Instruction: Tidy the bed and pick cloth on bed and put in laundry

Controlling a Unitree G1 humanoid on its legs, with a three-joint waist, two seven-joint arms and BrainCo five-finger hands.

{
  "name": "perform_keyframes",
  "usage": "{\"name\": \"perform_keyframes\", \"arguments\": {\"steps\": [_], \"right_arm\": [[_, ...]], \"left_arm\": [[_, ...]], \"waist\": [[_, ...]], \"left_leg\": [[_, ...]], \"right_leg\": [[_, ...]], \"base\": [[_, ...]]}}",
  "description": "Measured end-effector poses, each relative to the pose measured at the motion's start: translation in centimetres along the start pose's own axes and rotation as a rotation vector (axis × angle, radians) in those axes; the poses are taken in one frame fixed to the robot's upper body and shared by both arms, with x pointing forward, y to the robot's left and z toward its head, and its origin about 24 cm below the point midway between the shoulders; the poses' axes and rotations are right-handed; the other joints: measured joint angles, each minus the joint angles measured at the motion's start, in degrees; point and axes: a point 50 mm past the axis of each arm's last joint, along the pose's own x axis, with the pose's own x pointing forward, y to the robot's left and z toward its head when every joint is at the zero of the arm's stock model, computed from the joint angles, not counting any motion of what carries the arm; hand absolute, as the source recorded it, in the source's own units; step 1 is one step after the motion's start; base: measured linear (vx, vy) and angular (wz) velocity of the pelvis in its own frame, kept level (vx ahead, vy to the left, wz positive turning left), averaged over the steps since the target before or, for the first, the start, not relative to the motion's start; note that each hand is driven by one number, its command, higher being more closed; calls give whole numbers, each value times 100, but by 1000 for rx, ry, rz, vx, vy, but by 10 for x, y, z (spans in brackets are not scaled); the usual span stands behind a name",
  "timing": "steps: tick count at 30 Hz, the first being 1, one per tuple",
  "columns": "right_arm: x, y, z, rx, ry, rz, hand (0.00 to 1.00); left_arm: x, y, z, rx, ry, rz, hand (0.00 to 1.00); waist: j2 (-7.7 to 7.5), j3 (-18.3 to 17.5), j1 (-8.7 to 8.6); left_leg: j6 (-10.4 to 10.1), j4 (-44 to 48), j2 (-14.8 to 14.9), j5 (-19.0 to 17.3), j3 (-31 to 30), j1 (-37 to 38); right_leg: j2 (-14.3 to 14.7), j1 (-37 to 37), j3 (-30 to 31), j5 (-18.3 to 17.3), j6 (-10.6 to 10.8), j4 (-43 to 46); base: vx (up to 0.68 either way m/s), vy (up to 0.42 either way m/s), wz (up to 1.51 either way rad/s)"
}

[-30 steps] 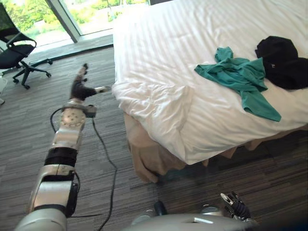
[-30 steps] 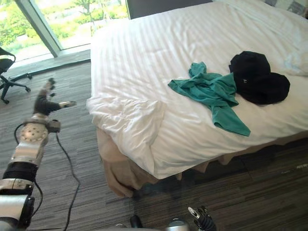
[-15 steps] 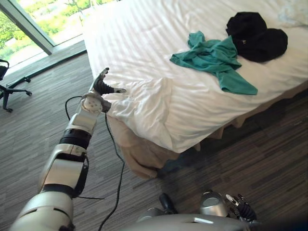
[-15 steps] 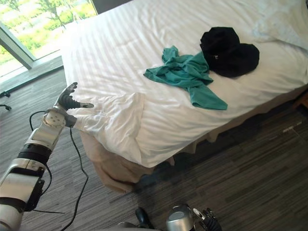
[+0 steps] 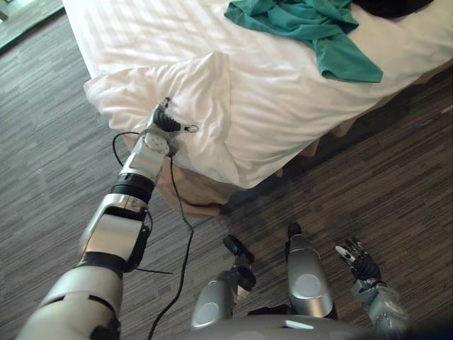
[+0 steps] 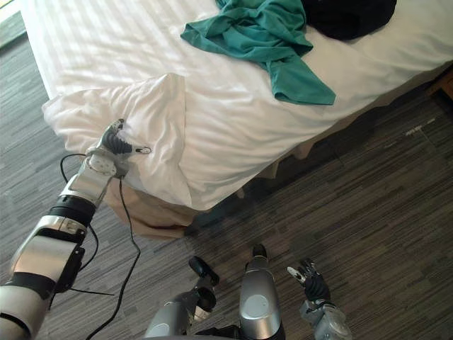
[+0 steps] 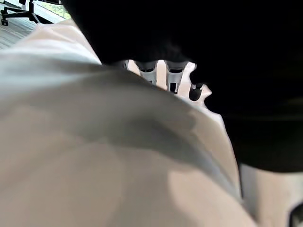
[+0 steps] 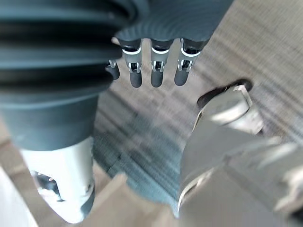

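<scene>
- Grey carpet (image 5: 49, 177) beside bed (image 5: 141, 35) with white duvet.
- Green shirt (image 5: 301, 18) on bed near its edge, black cloth (image 6: 347, 15) just beside.
- Left hand (image 5: 165, 121) on folded duvet corner (image 5: 202, 92), fingers straight.
- Right hand (image 5: 359, 261) low over carpet, fingers loose, empty.

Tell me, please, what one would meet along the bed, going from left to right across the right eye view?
left robot hand → teal cloth → black cloth
</scene>
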Motion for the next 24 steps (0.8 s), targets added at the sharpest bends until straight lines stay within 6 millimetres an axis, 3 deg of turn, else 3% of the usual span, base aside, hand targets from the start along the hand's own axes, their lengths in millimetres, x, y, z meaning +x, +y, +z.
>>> {"name": "perform_keyframes", "arguments": {"steps": [6,12,16,22,24], "right_arm": [[4,10,7,7,-31,51,0],[4,11,7,8,-31,53,0],[1,6,5,12,-28,35,0],[-2,2,1,20,-43,0,0],[-7,-4,-7,37,-19,-40,0]], "left_arm": [[3,10,9,39,6,48,100],[3,6,17,73,-48,59,100],[1,-1,22,97,-104,38,100],[-16,-18,-3,41,-184,-13,100],[-27,-26,-28,9,-163,-38,100]], "waist": [[-118,70,54],[-182,39,168],[-202,33,155],[-231,-84,293],[-231,-160,317]], "left_leg": [[36,439,158,-230,293,-100],[47,560,194,-251,307,-137],[77,636,193,-229,275,-43],[77,637,196,-229,121,262],[77,634,196,-229,-50,343]], "right_leg": [[-38,-26,63,-4,8,55],[-56,-11,59,7,25,65],[-92,190,2,7,25,63],[-137,678,-308,6,24,64],[-142,874,-437,0,18,48]], "base": [[43,-29,-3],[33,-11,4],[62,-10,26],[29,-32,25],[37,-55,37]]}}
